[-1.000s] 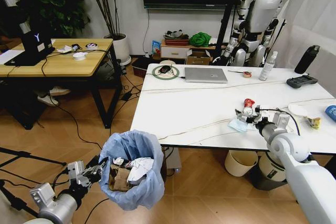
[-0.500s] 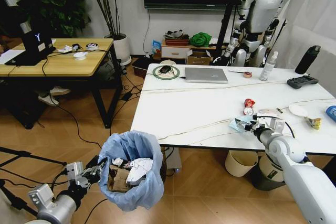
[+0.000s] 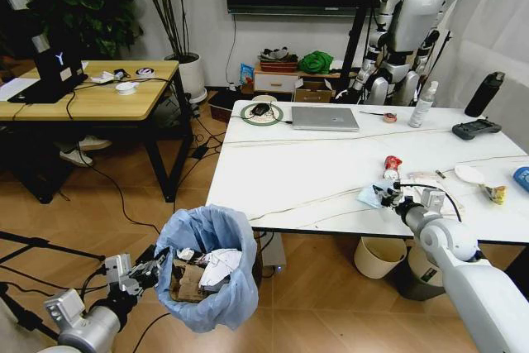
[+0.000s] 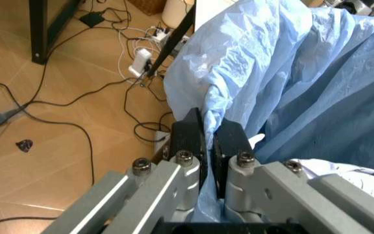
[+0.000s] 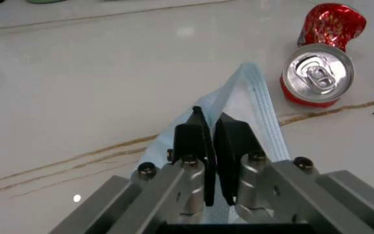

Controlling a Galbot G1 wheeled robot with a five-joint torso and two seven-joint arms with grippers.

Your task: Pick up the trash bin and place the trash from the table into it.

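Right gripper (image 5: 212, 146) clamped on the face mask (image 5: 252, 105) should lift clear of the table (image 3: 297, 163); left gripper (image 4: 206, 141) pinches the trash bin (image 3: 211, 266) rim.

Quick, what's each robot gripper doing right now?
Left gripper: shut on the crinkled light-blue bag rim of the small round trash bin.
Right gripper: shut on the pale-blue face mask on the white marble-look table.

Light-blue bag lining trash bin (image 3: 208, 264); pale-blue face mask (image 5: 249, 105); red crushed can (image 5: 321, 58); white veined table (image 3: 306, 171).
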